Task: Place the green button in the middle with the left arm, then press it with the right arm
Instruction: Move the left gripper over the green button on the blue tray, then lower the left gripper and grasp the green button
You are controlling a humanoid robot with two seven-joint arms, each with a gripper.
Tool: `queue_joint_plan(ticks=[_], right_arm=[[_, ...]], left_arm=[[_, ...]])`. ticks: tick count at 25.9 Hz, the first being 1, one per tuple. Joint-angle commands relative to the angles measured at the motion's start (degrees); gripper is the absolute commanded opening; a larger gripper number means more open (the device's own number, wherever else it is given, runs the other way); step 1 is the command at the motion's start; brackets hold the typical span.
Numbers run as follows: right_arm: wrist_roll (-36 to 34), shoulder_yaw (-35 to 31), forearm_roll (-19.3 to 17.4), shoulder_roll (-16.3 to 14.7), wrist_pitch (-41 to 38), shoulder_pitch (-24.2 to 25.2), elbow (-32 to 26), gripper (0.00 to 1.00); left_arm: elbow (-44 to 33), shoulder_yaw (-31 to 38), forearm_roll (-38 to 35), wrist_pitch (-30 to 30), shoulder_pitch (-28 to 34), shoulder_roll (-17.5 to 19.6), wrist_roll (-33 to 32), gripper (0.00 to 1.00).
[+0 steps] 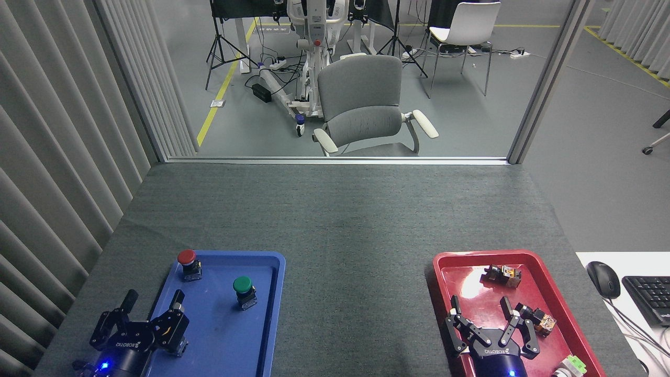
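Looking down from the head view, the dark grey mat [335, 230] covers the worktop, and its middle is bare felt. Near the mat's front left corner lies a blue tray [220, 335]. The green button [244, 292] stands upright on the tray's floor, toward its right wall and roughly halfway between its far and near rims; its round green cap faces up and its black boxy base sits below, so its long axis runs vertically, tipped slightly toward the camera. A red button [187, 264] stands upright in the tray's far left corner, well apart from the green one.

The left gripper [153, 303] hovers over the tray's near left rim, fingers spread wide and pointing away from the robot, with nothing between them; a blue light glows on its wrist. It sits nearer and left of the green button, not touching it.

Near the mat's front right corner is a red tray [455, 264] holding several small switch parts [502, 275]. The right gripper [480, 306] hangs over the tray's near half, fingers likewise spread and empty. A mouse [603, 279] and keyboard [651, 298] rest on a white surface beyond the mat's right edge.
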Motion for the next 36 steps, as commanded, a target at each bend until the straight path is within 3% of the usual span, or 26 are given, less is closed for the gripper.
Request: queue_joint_plan(ticks=[1, 11, 17, 22, 24, 36], right_arm=[[1.8, 0.0, 0.3, -0.1, 0.1, 0.8, -1.1, 0.99], [3.0, -0.2, 0.6, -0.1, -0.1, 2.0, -3.3, 0.99], [2.7, -0.6, 0.6, -0.7, -0.4, 2.6, -3.3, 0.99], [2.7, -0.8, 0.6, -1.0, -0.3, 2.6, -3.3, 0.99], [2.7, -1.0, 0.6, -1.5, -0.4, 2.6, -3.3, 0.99], [2.7, -1.0, 0.5, -1.4, 0.0, 2.6, -3.3, 0.99]], left_arm=[[-0.7, 0.0, 0.1, 0.9, 0.4, -0.8, 0.0, 1.0], [-9.8, -4.4, -1.2, 6.9, 6.4, -5.3, 0.0, 1.0], [-9.0, -10.6, -13.8, 8.8, 6.7, -11.6, 0.7, 1.0], [-2.8, -25.8, -13.4, 25.4, 0.7, -8.4, 0.8, 1.0], [-0.2, -29.3, -12.7, 29.1, -1.0, -7.6, 0.9, 1.0], [15.4, -29.5, -5.8, 31.6, -8.3, -10.4, 4.2, 1.0]])
